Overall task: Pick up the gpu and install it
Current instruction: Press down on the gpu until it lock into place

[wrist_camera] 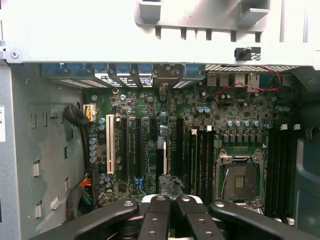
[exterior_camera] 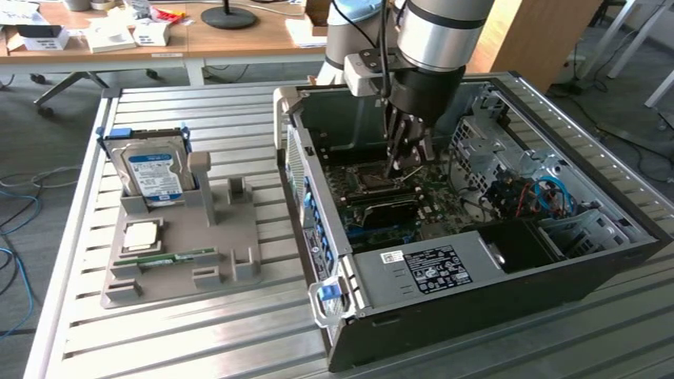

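Now your gripper (exterior_camera: 403, 162) down inside the open computer case (exterior_camera: 589, 260), above the motherboard (wrist_camera: 150, 145), fingers (wrist_camera: 160, 220) pressed together on nothing, hard drive (exterior_camera: 153, 170) at nine o'clock of the case.

1. I count one open computer case (exterior_camera: 463, 260) on my table (exterior_camera: 189, 339).
2. One grey parts holder (exterior_camera: 226, 237) beside it.
3. One hard drive (exterior_camera: 153, 175), one processor chip (exterior_camera: 142, 234), one memory stick (exterior_camera: 174, 257).

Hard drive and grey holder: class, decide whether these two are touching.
Touching. The exterior view shows the hard drive standing upright in a slot of the grey holder, its lower end seated inside.
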